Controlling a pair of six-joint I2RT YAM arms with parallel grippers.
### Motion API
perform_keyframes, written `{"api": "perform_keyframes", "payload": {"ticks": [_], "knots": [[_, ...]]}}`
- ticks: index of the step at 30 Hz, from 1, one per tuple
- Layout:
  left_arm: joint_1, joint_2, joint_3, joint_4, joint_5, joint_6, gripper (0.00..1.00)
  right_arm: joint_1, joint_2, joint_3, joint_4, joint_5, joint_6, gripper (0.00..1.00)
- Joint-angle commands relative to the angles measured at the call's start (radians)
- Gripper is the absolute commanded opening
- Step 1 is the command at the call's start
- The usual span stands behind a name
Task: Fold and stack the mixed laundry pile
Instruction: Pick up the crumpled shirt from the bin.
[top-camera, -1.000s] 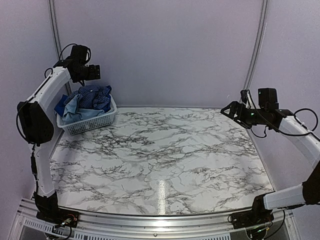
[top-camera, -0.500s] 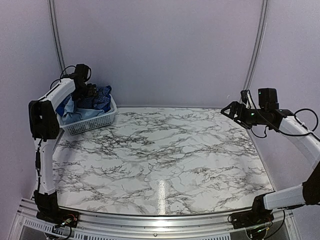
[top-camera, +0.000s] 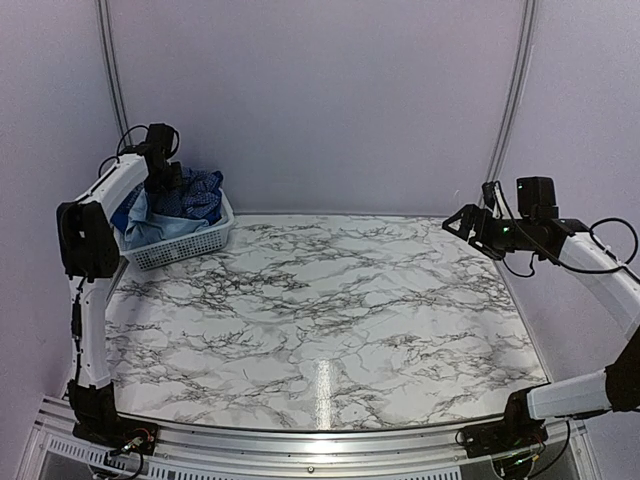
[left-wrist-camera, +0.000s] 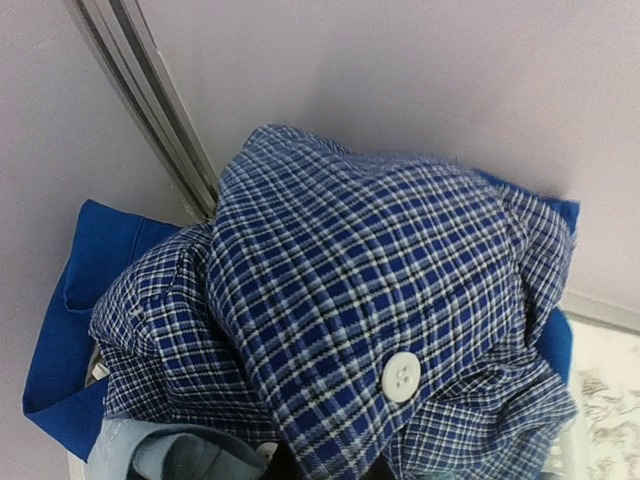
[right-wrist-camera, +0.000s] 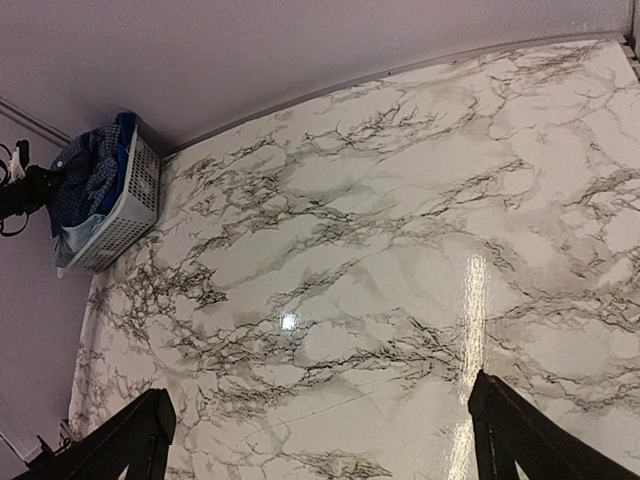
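The mixed laundry pile (top-camera: 192, 198) fills the white slatted basket (top-camera: 185, 245) at the table's back left corner. My left gripper (top-camera: 172, 183) is down in the pile. In the left wrist view the navy checked shirt (left-wrist-camera: 380, 280) bulges up close to the lens, its fold with a white button (left-wrist-camera: 402, 377) pinched at the left gripper (left-wrist-camera: 330, 468), which is shut on it. Royal blue cloth (left-wrist-camera: 65, 330) and a pale blue T-shirt (left-wrist-camera: 150, 455) lie under the shirt. My right gripper (top-camera: 455, 222) hovers open and empty over the table's right side (right-wrist-camera: 325, 440).
The marble-patterned table (top-camera: 330, 300) spreads between the arms. The basket (right-wrist-camera: 125, 215) stands tight against the back wall and a metal corner rail (left-wrist-camera: 150, 110). Walls close in the left, back and right sides.
My left arm came down from above the basket into the pile, and its gripper went from open to shut on the checked shirt. The right arm has not moved.
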Motion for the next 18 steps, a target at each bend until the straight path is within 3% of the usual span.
{"api": "perform_keyframes", "payload": {"ticks": [1, 9, 18], "knots": [[0.026, -0.181, 0.037, 0.067, 0.145, -0.009, 0.03, -0.008, -0.021, 0.024, 0.004, -0.002, 0.007, 0.99], [0.094, -0.354, -0.011, 0.333, 0.451, -0.209, 0.00, -0.008, -0.015, 0.018, 0.032, -0.024, 0.008, 0.99], [0.104, -0.436, -0.003, 0.607, 0.651, -0.422, 0.00, -0.008, -0.011, 0.022, 0.055, -0.034, 0.013, 0.99]]}}
